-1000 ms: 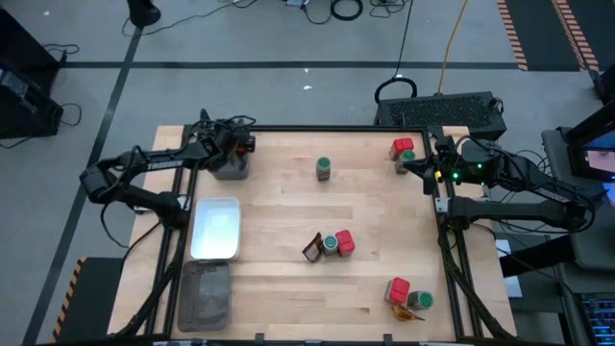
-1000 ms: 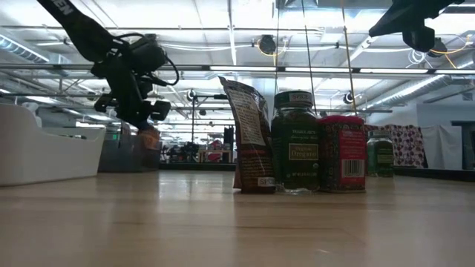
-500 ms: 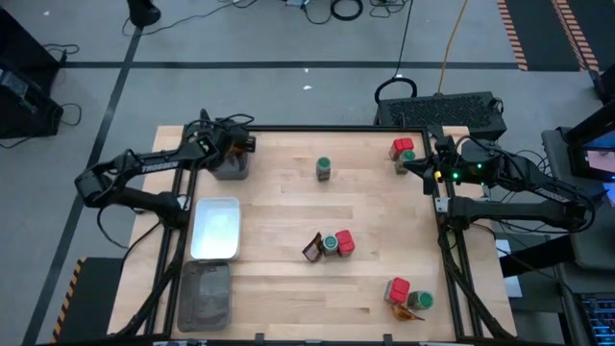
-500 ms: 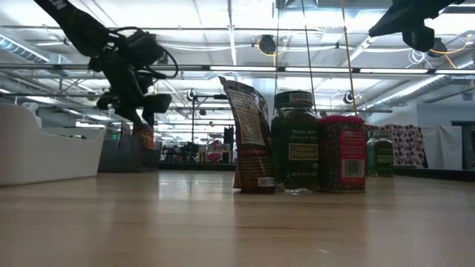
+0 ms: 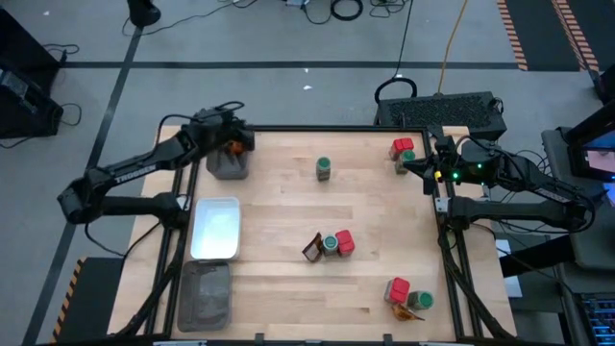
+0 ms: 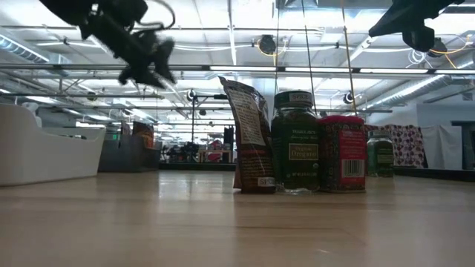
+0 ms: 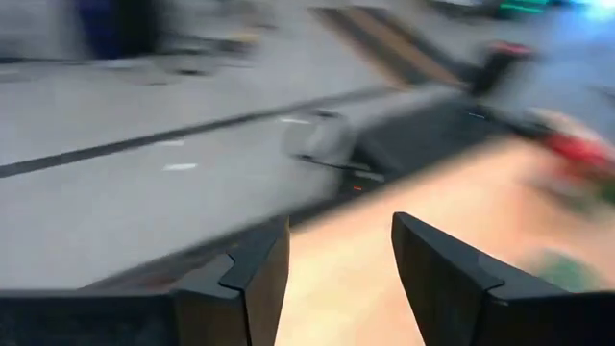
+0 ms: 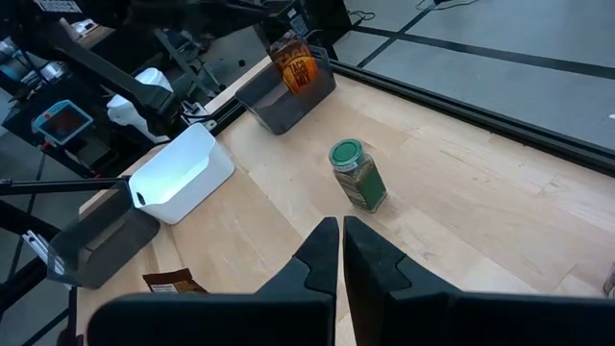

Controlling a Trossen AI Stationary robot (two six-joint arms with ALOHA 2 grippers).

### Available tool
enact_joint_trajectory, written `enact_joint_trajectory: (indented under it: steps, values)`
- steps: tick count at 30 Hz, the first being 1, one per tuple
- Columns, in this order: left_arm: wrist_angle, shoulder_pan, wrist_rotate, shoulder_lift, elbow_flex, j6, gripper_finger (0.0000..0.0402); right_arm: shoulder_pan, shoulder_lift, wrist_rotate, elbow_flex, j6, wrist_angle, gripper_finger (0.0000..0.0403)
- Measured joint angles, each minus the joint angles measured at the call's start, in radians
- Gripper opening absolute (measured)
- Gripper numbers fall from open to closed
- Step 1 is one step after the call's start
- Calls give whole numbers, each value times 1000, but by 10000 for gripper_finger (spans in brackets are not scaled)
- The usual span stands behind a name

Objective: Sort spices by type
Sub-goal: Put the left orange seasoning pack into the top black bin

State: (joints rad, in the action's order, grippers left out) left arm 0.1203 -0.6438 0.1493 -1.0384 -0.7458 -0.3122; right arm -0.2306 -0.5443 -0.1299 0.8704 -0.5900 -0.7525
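My left gripper is open and holds nothing; it hangs raised over the dark grey tray at the table's far left. A brown-orange sachet stands in that tray. My right gripper is shut and waits at the far right. A green-lidded jar stands alone. A sachet, a jar and a red packet stand together mid-table. Two more groups sit at the far right and near right.
A white tray and a grey tray lie along the table's left side, nearer than the dark tray. A black frame rail runs along the table's edges. Bare wood lies between the trays and the middle group.
My left gripper has let go of the brown-orange sachet, which now stands in the dark grey tray at the far left. The gripper has then risen well above the tray and swung a little toward the far edge. The right arm has kept still.
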Motion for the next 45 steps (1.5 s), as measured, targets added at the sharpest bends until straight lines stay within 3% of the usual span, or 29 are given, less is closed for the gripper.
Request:
enact_joint_trajectory:
  steps: [4,8,19,23,27,33,40,45]
  values:
    - [2,75,-300,-5,-46,26,189,0,0,0,0,1,0,0]
    - [4,217,-385,-24,-80,30,189,0,-3,0,0,-8,0,0]
    - [7,564,-378,-163,-208,-65,189,0,-24,0,0,0,3,0]
    - [155,647,-314,-289,-343,-74,189,0,-37,1,0,0,11,0]
    - [350,690,-264,-418,-489,-102,189,0,-51,5,0,0,16,0]
    - [385,740,-265,-550,-629,-243,189,1,-75,53,0,21,16,0]
    - [404,789,-231,-670,-667,-419,189,2,-110,177,0,124,16,0]
    - [445,806,-152,-718,-667,-469,189,2,-130,188,0,178,16,10]
